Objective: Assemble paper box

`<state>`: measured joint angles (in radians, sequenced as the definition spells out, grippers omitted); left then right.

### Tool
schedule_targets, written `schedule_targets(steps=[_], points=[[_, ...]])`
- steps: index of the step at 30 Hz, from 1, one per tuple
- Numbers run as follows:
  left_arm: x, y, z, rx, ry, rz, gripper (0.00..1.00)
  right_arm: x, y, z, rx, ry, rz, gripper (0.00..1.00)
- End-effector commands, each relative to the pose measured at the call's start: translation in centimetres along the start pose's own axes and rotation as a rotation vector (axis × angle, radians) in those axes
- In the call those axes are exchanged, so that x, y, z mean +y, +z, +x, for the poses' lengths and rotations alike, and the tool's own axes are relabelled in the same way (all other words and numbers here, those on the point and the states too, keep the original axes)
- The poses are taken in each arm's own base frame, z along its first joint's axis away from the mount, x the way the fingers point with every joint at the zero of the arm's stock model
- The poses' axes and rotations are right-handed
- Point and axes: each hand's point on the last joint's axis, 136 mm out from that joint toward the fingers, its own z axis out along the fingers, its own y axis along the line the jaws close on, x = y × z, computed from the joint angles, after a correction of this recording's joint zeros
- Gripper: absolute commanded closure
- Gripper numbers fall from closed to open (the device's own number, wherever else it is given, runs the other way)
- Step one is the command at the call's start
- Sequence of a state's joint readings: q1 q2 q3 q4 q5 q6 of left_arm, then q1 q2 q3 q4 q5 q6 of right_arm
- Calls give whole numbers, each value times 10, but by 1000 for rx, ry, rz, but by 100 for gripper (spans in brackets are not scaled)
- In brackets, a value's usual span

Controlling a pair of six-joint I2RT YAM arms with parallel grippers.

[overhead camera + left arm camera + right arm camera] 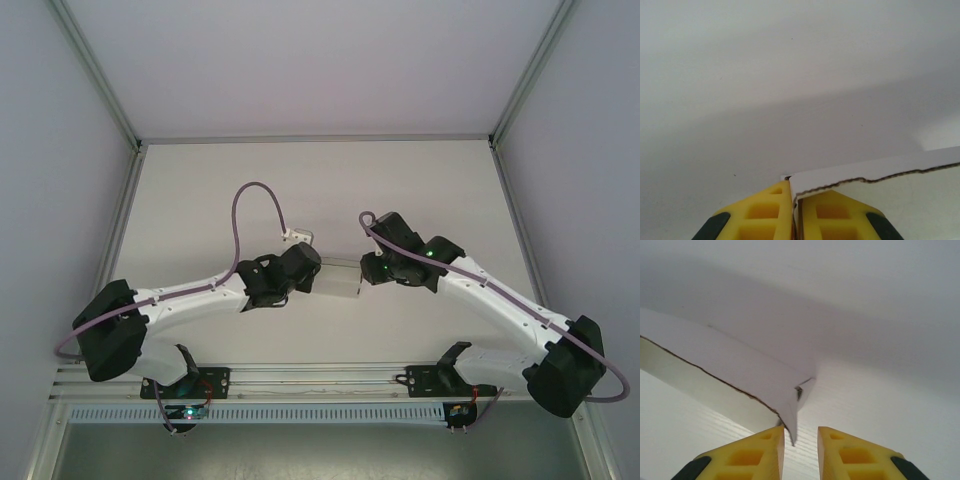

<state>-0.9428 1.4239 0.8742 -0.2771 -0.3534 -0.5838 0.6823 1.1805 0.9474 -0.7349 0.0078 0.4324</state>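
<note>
- The paper box (340, 285) sits in the middle of the overhead frame, a low white shape above the pale table (320, 180). I can't tell whether it rests on the table or hangs just off it.
- The left arm (190, 295) reaches in from the lower left of that frame and the right arm (490, 295) from the lower right. Their black wrists meet the box at its two ends.
- In the left wrist view, two yellow fingers (772, 212) stand pressed together at the bottom of the frame. The thin edge of the box wall is nipped between them.
- From that pinch the wall runs off to the right edge of the frame, its cut edge showing as a ragged brown line. The left jaws are closed tight on the paper box.
- In the right wrist view, the yellow fingers (757, 455) stand a little apart at the bottom of the frame, with a narrow gap between them.
- There the box wall comes down from the left edge of the frame towards the centre. A pointed flap corner dips into the gap, close to the finger on the frame's left and clear of the other.
- The right jaws are slightly open around that corner and are not clamping it.
- A purple cable (250, 200) loops up above the left wrist in the overhead frame.
</note>
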Motion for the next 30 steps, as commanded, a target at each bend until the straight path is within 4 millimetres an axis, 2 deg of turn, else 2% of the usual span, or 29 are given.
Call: schedule_targets(steps=[1, 6, 11, 14, 18, 22, 25, 30], points=[[25, -3, 34, 77, 98, -123, 90, 11, -3, -3, 15, -28, -67, 75], [23, -5, 35, 48, 124, -143, 90, 4, 3, 6, 53, -15, -34, 75], [20, -8, 40, 22, 144, -156, 90, 0, 4, 12, 68, 16, -16, 95], [17, -7, 42, 15, 139, -146, 90, 2, 5, 13, 67, 46, -30, 99], [15, -5, 43, 17, 143, -138, 90, 10, 13, 13, 36, 80, -85, 100], [19, -7, 43, 15, 149, -154, 90, 2, 17, 6, -31, 102, -56, 100], [17, -7, 43, 15, 152, -148, 90, 6, 23, 4, -83, 111, -91, 100], [18, -6, 43, 18, 157, -155, 90, 1, 33, 5, -188, 48, -33, 100]])
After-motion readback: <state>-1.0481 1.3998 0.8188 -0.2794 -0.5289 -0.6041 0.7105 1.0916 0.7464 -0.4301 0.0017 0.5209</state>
